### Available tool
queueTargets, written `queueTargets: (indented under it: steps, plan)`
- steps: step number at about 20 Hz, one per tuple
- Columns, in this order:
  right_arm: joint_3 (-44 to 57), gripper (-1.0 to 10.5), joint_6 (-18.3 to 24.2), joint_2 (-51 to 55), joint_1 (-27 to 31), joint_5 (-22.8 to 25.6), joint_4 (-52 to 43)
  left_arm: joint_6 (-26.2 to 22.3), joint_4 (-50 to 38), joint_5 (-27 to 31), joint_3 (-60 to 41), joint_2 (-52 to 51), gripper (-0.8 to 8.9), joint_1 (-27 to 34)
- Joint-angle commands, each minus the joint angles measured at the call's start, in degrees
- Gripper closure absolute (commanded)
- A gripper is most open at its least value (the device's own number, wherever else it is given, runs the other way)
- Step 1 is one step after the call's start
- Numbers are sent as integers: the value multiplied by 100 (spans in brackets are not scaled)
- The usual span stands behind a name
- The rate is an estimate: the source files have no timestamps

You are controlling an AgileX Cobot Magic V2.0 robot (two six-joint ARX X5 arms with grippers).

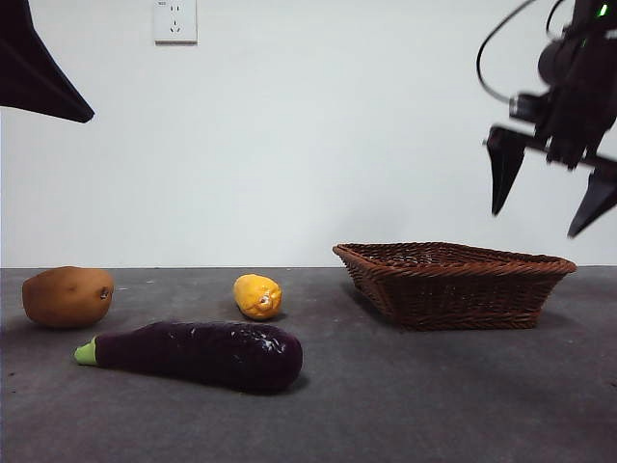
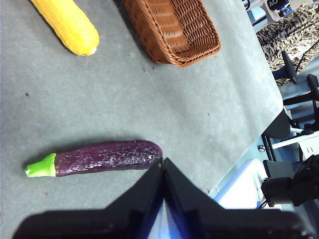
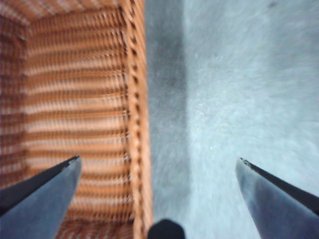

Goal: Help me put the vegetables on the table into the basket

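On the dark grey table (image 1: pixel 405 405) lie three vegetables: a tan potato (image 1: pixel 67 296) at the far left, a yellow corn piece (image 1: pixel 257 296) in the middle, and a purple eggplant (image 1: pixel 198 353) nearest the front. The woven brown basket (image 1: pixel 453 283) stands to the right. My right gripper (image 1: pixel 537 220) hangs open above the basket's right end. Its wrist view shows the open right gripper (image 3: pixel 159 159) straddling the basket rim (image 3: pixel 134 124). My left gripper (image 2: pixel 163 162) is shut and holds nothing, high above the eggplant (image 2: pixel 107 157), with the corn (image 2: pixel 70 25) and basket (image 2: pixel 174 30) beyond.
A black tip of the waiting left arm (image 1: pixel 39 68) shows at the top left corner. A wall socket (image 1: pixel 174 20) is on the white wall behind. The table edge (image 2: pixel 249 144) runs close to the basket's side, with chairs and equipment (image 2: pixel 294 59) past it.
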State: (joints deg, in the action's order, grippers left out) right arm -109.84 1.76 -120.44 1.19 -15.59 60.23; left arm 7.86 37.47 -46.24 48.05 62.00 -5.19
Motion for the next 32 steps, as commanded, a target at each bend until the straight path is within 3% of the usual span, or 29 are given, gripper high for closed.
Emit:
queueTargets:
  steps: [1, 5, 8, 11, 12, 14, 15, 20, 26, 30, 32]
  plan:
    - [-55, 225, 157, -402, -11, -350, -44, -107, -2, -22, 4, 4, 817, -15]
    - [-61, 237, 295, -813, -59, -734, -420, -105, -20, -15, 4, 4, 817, -15]
    - [-59, 403, 304, -905, -173, -846, -643, -103, -15, -13, 4, 4, 817, -15]
    - [-59, 450, 328, -929, -350, -844, -658, -101, -20, -2, 4, 4, 817, -15]
    - [-59, 501, 317, -966, -389, -796, -656, -101, -20, -2, 2, 4, 817, -15]
    - [-59, 841, 278, -1005, -426, -557, -634, -101, -4, -7, 4, 4, 817, -15]
    - [-59, 925, 245, -1005, -424, -444, -614, -101, 31, -4, 4, 4, 817, -15]
    - [-59, 964, 77, -1034, -378, -450, -592, -101, 68, -11, 4, 4, 817, -15]
    - [-146, 964, -7, -734, -369, -566, 70, -101, 236, -26, 15, 4, 817, -15]
    - [-146, 964, -2, 77, -372, -564, 332, 516, 240, -22, 63, 4, 818, -15]
    - [-146, 964, 68, 535, -369, -564, 483, 564, 431, 190, 264, 7, 819, -15]
